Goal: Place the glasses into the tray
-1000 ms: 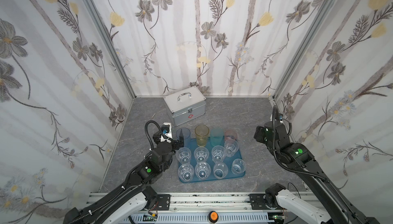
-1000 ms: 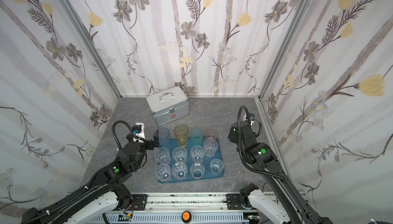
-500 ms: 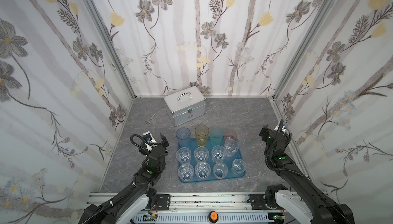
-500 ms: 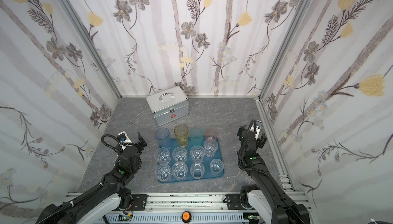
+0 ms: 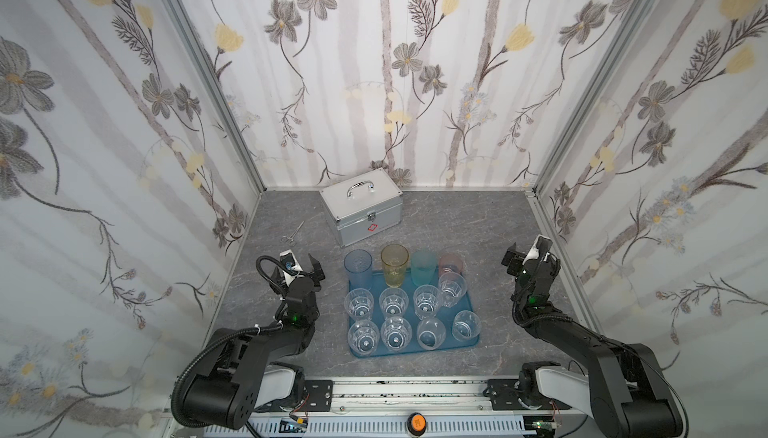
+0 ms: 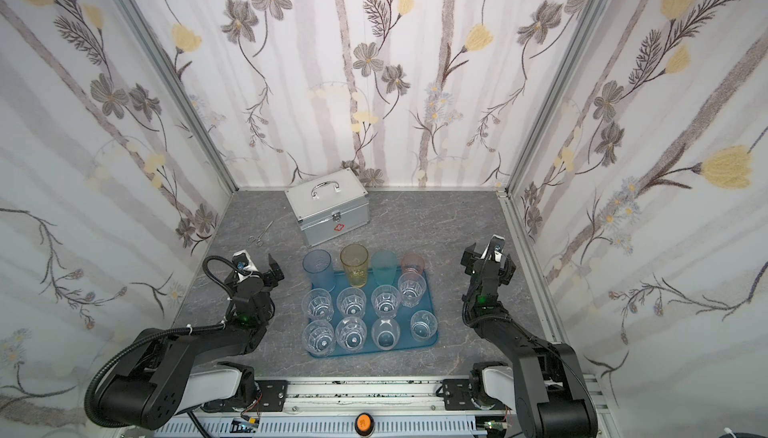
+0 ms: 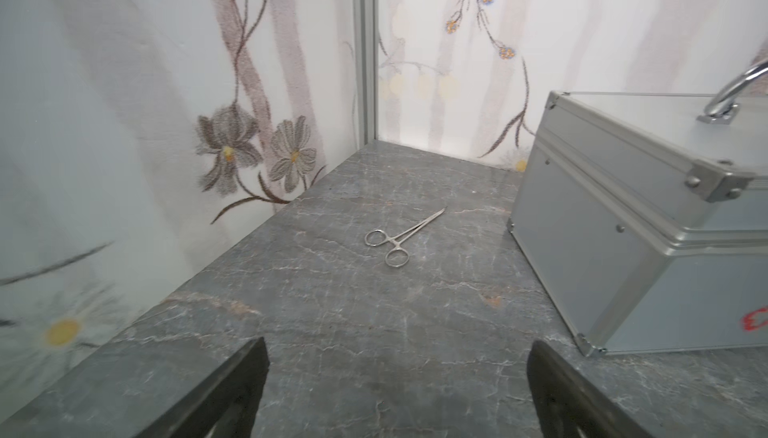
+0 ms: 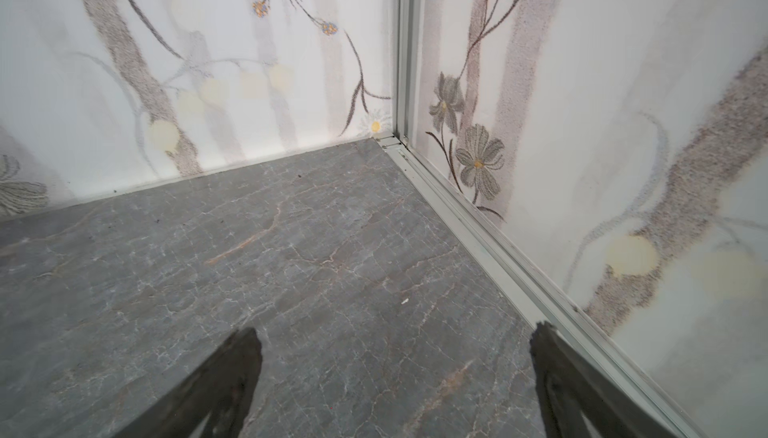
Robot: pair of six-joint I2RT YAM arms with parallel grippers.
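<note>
The teal tray (image 5: 415, 352) (image 6: 376, 352) lies at the middle front of the grey floor. Several clear glasses (image 5: 392, 302) (image 6: 351, 302) stand upright on it in two rows. Four taller tinted glasses line its far edge: blue (image 5: 358, 267), yellow (image 5: 394, 263), teal (image 5: 424, 266), pink (image 5: 451, 264). My left gripper (image 5: 302, 263) (image 6: 259, 265) (image 7: 397, 344) hangs open and empty, left of the tray and apart from the blue glass. Near the right wall, my right gripper (image 5: 525, 253) (image 6: 484, 251) (image 8: 395, 330) is open and empty too. Neither wrist view shows the glasses or tray.
A silver case (image 5: 361, 211) (image 7: 623, 228) with a handle stands behind the tray. Steel forceps (image 5: 293, 232) (image 7: 399, 236) lie on the floor at the back left. Flowered walls close in the left, back and right; an aluminium rail (image 8: 498, 257) runs along the right wall's foot.
Both arms have drawn back from the tray towards the sides and the front. The left gripper has left the blue glass. The right gripper's jaws have spread a little wider.
</note>
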